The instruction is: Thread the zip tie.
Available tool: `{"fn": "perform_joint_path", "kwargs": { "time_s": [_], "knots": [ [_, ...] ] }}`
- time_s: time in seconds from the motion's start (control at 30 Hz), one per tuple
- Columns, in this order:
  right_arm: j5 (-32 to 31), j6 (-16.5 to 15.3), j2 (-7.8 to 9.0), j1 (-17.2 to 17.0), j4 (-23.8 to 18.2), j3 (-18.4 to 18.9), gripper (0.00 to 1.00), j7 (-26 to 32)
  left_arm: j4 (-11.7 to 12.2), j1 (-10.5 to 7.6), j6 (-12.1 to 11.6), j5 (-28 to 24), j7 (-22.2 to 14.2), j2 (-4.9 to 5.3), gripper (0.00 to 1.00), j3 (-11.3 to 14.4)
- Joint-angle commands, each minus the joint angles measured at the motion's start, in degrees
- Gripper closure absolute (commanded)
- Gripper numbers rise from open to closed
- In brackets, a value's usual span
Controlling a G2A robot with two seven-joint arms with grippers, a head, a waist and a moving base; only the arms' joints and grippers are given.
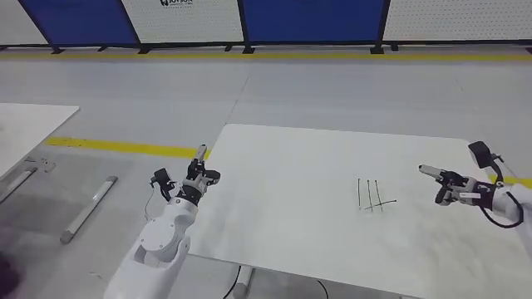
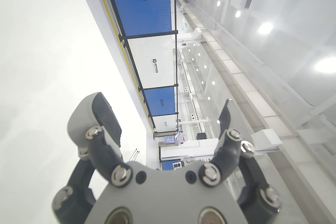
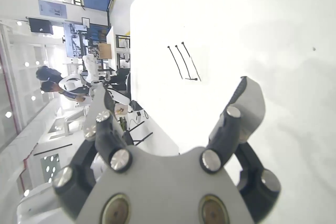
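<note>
The white table (image 1: pixel 283 216) takes up most of the workspace. The two arms sit at its opposite sides, which reads as a ready stance that leaves the middle free for a two-handed job. The left gripper (image 1: pixel 200 159) stands at the table's left edge, pointing away from the robot and well apart from the work. Its jaws are spread wide with nothing between them. The right gripper (image 1: pixel 431 171) hovers over the table's right side, aimed toward the ties, also wide apart and empty. It is the nearer one, so it is probably meant to make the first pick. The zip ties (image 1: pixel 371 194) lie flat on the table, right of centre: three thin black strips side by side, not touching, likely spaced so that one can be pinched alone. A short dark piece crosses their near ends; whether it is a fourth tie or a bent tail, I cannot tell. None is threaded yet.
</note>
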Motion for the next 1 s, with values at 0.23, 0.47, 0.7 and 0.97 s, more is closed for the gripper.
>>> {"fn": "perform_joint_path", "kwargs": {
  "time_s": [0.23,0.47,0.7,0.97],
  "knots": [
    [0.1,0.0,0.0,0.0,-0.1,0.1,0.0,0.0,0.0,0.0,0.0,0.0,0.0,0.0,0.0,0.0],
    [-0.3,-12.8,0.94,-0.4,3.0,-0.1,0.0,7.8,0.0,0.0,0.0,0.0,0.0,0.0,0.0,0.0],
    [-0.2,-21.5,2.18,3.5,5.6,-9.0,0.0,9.6,0.0,0.0,0.0,0.0,0.0,0.0,0.0,0.0],
    [0.9,-23.2,2.81,5.7,7.5,-11.7,0.0,9.6,0.0,0.0,0.0,0.0,0.0,0.0,0.0,0.0]
  ]
}}
